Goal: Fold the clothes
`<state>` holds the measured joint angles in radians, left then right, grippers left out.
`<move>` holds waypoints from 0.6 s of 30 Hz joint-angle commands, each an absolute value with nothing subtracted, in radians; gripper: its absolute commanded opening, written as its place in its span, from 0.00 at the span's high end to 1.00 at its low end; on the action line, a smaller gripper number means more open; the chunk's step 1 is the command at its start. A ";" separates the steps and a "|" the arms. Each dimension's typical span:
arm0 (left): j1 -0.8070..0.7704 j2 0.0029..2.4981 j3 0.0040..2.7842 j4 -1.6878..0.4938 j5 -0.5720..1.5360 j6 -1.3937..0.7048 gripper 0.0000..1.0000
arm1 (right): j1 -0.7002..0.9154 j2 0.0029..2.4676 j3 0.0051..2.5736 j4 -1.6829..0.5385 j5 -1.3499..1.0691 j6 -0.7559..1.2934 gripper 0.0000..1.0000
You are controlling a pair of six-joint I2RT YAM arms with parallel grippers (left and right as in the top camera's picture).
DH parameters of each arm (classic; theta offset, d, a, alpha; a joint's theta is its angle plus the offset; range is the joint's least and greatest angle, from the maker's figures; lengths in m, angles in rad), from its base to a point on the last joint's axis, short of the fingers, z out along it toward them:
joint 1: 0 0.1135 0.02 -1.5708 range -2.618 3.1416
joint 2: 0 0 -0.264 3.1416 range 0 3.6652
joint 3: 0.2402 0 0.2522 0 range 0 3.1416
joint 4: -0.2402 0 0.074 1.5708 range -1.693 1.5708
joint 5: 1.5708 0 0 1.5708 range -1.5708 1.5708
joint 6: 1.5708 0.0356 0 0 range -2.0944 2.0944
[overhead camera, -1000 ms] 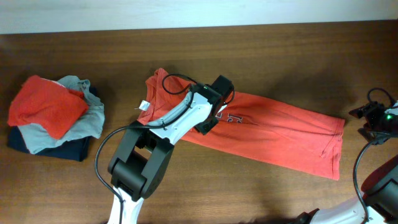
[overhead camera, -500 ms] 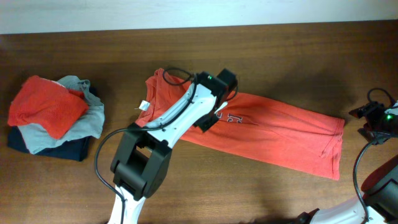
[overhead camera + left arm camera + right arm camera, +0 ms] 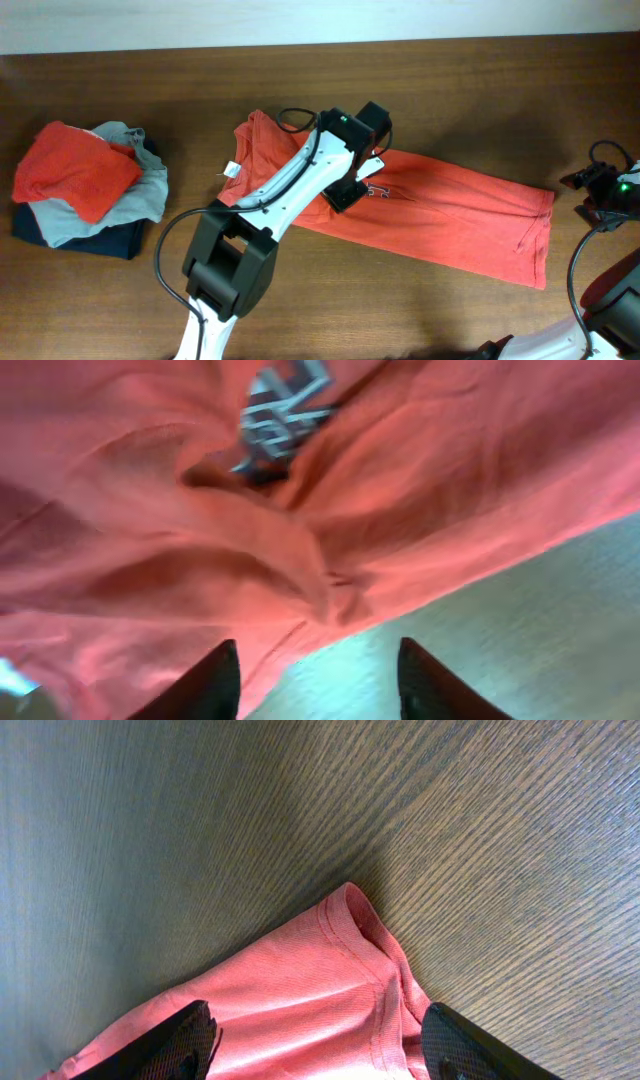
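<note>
— Two claws, and neither has cloth in it. The left claw (image 3: pixel 315 682) stands wide over the chest of the large orange-red short-sleeved T-shirt (image 3: pixel 450 215). Its fingers (image 3: pixel 210 690) are apart, with a puckered ridge of fabric just ahead of them and the white-and-dark lettering (image 3: pixel 282 408) beyond.
— And the right claw (image 3: pixel 320 1055)?
— Wide too, and empty. The shirt's hemmed corner lies just ahead of its tips, with bare brown wooden table (image 3: pixel 480 840) past that.
— So what may go wrong?
— If the left closes on that ridge, I judge it could pinch only the top layer. Lifting would then peel the shirt open rather than fold it, and the wrinkles there would be pressed into the fold.
— And the far end?
— With the right claw holding nothing, a pull from the left may drag the whole garment across the table and skew it.
— The heap of small orange-red, grey-blue and navy pieces (image 3: pixel 85 185)?
— Well off to the left claw's outer side, touching neither claw.
</note>
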<state>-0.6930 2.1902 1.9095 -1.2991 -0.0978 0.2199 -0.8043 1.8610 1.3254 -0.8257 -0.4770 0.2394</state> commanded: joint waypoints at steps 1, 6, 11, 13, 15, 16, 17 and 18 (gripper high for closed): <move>-0.648 2.202 1.930 -1.298 -0.285 0.154 0.47 | -0.797 1.839 1.339 -0.823 -0.475 0.241 0.29; -0.486 2.202 1.950 -1.196 -0.287 0.107 0.39 | -0.797 1.839 1.339 -0.823 -0.475 0.241 0.29; -0.262 2.205 1.950 -1.060 -0.108 0.105 0.37 | -0.797 1.839 1.339 -0.823 -0.460 0.241 0.28; -0.207 2.212 1.949 -1.025 -0.028 0.105 0.38 | -0.797 1.839 1.337 -0.823 -0.443 0.241 0.28; -0.166 2.226 1.949 -1.003 0.043 0.106 0.40 | -0.797 1.839 1.333 -0.823 -0.437 0.241 0.28; -0.152 2.243 1.949 -0.994 0.076 0.106 0.40 | -0.796 1.839 1.330 -0.823 -0.437 0.241 0.29; -0.146 2.254 1.949 -0.986 0.102 0.109 0.40 | -0.796 1.839 1.329 -0.823 -0.437 0.241 0.28; -0.141 2.271 1.949 -0.977 0.126 0.113 0.40 | -0.792 1.839 1.328 -0.823 -0.434 0.241 0.29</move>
